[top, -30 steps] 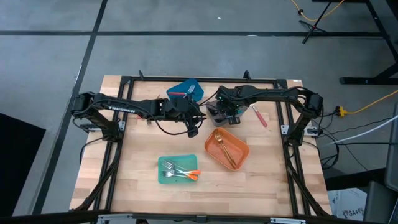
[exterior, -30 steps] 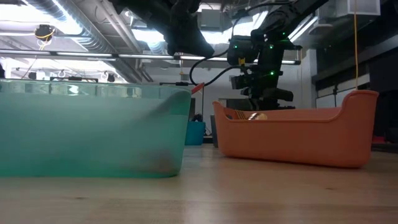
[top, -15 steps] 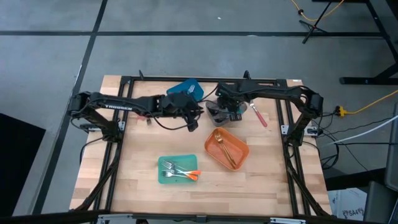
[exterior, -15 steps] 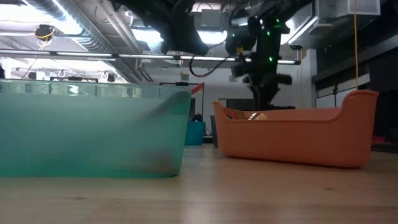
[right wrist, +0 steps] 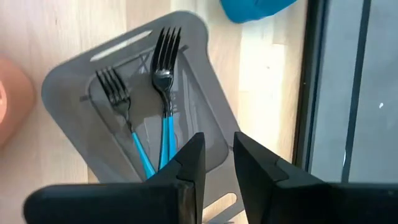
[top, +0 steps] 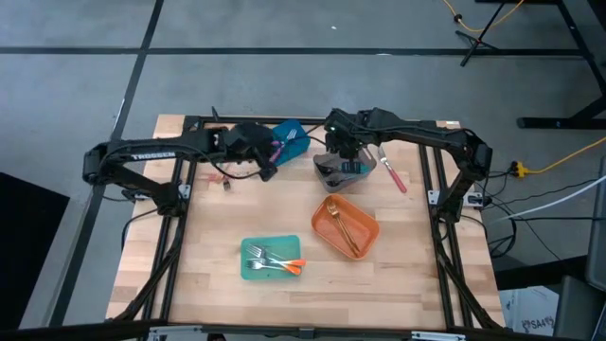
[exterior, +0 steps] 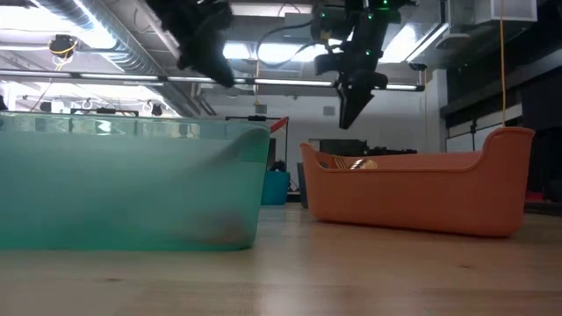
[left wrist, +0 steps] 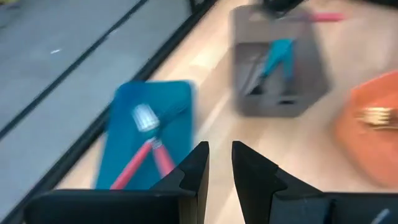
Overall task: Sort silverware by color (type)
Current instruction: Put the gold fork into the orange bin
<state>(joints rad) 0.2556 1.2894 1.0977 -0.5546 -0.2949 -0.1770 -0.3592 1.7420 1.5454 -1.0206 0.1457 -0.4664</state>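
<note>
Left wrist view is motion-blurred: pink-handled utensils point(left wrist: 148, 163) in the blue plastic bin point(left wrist: 155, 127) are smeared, count unclear; gold piece in the orange plastic bin point(left wrist: 373, 118) is cut off at the frame edge. Low view: translucent teal plastic bin point(exterior: 132, 184) hides its contents, only a dim smudge shows. Orange bin wall covers all but a gold tip point(exterior: 356, 163). High view: grey plastic bin point(top: 339, 170) is partly under the right arm, contents too small to tell.

bins point(top: 346, 229): 4; blue-handled forks point(right wrist: 163, 93): 3; pink-handled utensils point(left wrist: 149, 155): 2 in blue bin
</note>
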